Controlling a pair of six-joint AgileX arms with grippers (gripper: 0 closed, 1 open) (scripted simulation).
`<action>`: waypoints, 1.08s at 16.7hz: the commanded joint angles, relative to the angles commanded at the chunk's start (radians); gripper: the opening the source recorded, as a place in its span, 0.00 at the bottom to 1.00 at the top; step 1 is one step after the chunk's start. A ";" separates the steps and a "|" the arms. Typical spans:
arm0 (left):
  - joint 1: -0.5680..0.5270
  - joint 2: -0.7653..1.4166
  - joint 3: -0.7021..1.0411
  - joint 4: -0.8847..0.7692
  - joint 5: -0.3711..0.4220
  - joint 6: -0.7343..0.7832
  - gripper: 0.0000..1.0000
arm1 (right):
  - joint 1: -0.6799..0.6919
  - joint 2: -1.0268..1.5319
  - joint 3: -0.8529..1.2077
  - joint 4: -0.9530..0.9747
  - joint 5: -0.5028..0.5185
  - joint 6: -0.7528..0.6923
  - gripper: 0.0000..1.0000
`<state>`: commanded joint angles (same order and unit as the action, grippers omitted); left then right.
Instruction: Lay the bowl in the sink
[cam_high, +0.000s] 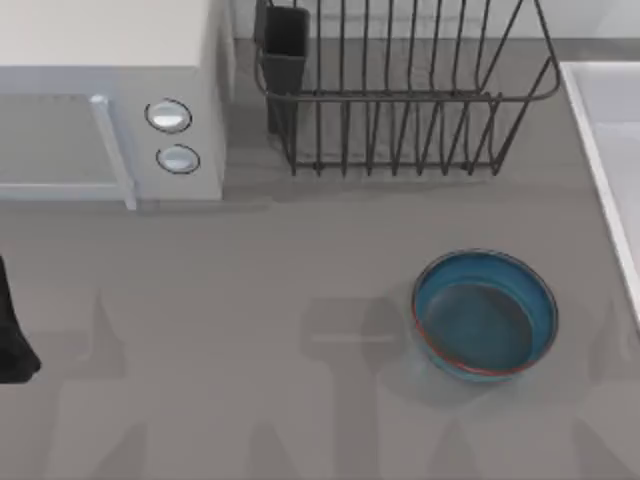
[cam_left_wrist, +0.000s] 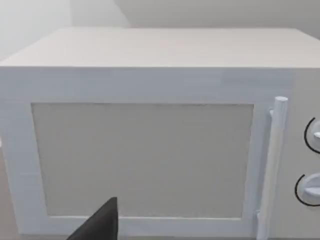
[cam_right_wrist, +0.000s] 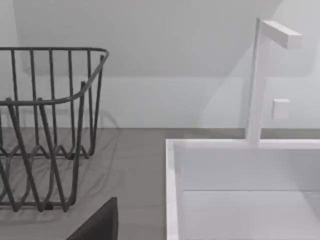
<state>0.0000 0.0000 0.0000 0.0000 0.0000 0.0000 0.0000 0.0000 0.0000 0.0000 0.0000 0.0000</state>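
From above, the left arm (cam_high: 12, 335) shows as a dark shape at the 9 o'clock edge of the grey worktop (cam_high: 250, 300); whether its jaws are open or closed cannot be told. The bowl (cam_high: 485, 315), round, shallow and glossy blue with a thin reddish-brown rim line, sits upright on the worktop toward 4 o'clock, well apart from that arm. The sink (cam_high: 600, 150), pale with a raised rim, lies at the 2 to 3 o'clock edge. A dark wire rack (cam_high: 400, 100) stands at 12 o'clock, a white boxy microwave (cam_high: 110, 100) at 10 o'clock.

The left wrist view faces the microwave's door, handle and two dials, with a dark finger (cam_left_wrist: 100, 222) at the frame edge.

The right wrist view shows a similar dark finger (cam_right_wrist: 100, 222), the rack, the sink's smooth basin and a white tap (cam_right_wrist: 257, 75); the right jaws' state cannot be told.
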 joint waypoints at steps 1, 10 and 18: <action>0.000 0.000 0.000 0.000 0.000 0.000 1.00 | 0.000 0.000 0.000 0.000 0.000 0.000 1.00; 0.000 0.000 0.000 0.000 0.000 0.000 1.00 | 0.081 0.382 0.348 -0.292 0.004 0.094 1.00; 0.000 0.000 0.000 0.000 0.000 0.000 1.00 | 0.230 1.215 0.950 -0.820 0.008 0.246 1.00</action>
<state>0.0000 0.0000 0.0000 0.0000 0.0000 0.0000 0.2300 1.2150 0.9503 -0.8196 0.0076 0.2462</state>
